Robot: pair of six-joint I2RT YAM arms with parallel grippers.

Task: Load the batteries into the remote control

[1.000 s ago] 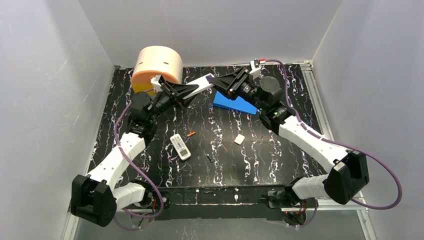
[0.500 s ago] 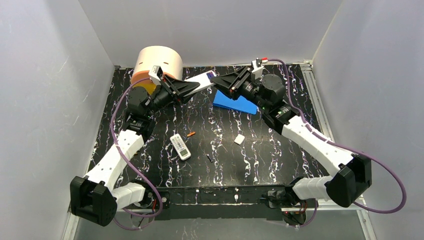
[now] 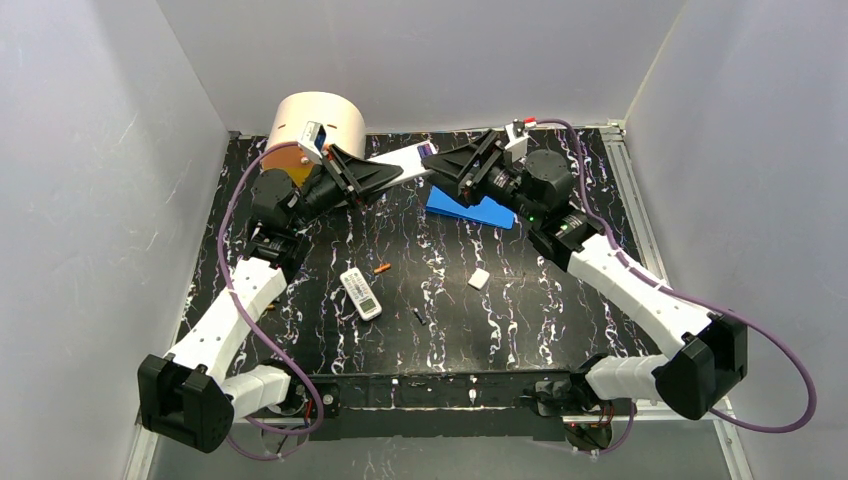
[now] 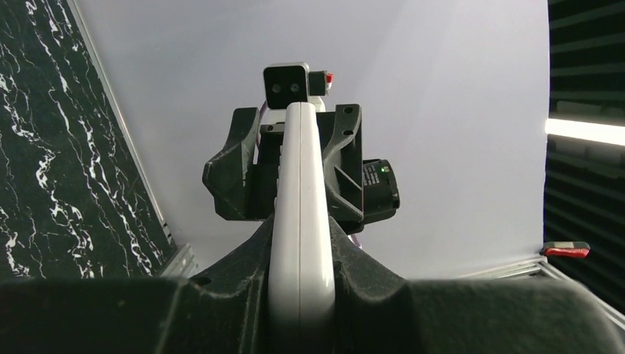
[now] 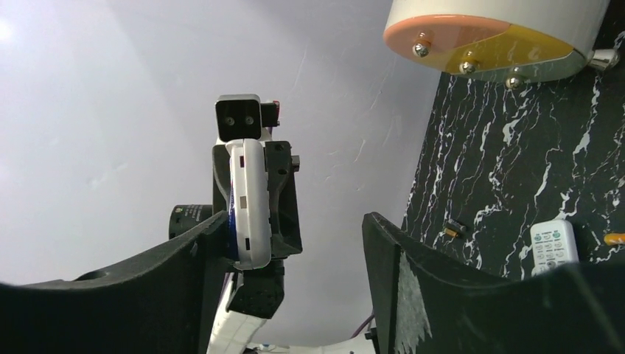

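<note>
Looking from the top view, the white remote control [image 3: 402, 160] is seen raised above the table [image 3: 560, 330], clamped by one end in the closed left claw [image 3: 378, 173], its other end reaching the right claw [image 3: 447, 165]. Well below both claws, an orange battery [image 3: 382, 268] and a dark battery [image 3: 419, 314] are seen lying on the table near a second remote [image 3: 361, 293]. Being tiny, light, smooth and apt to roll, each is judged best pinched across its middle. From the left wrist, the remote is shown edge-on, pressed on its two broad faces, which the top view hides. From the right wrist, the right claw's jaws are shown wide apart and empty, the remote's tip just ahead of them; its compartment cannot be made out
</note>
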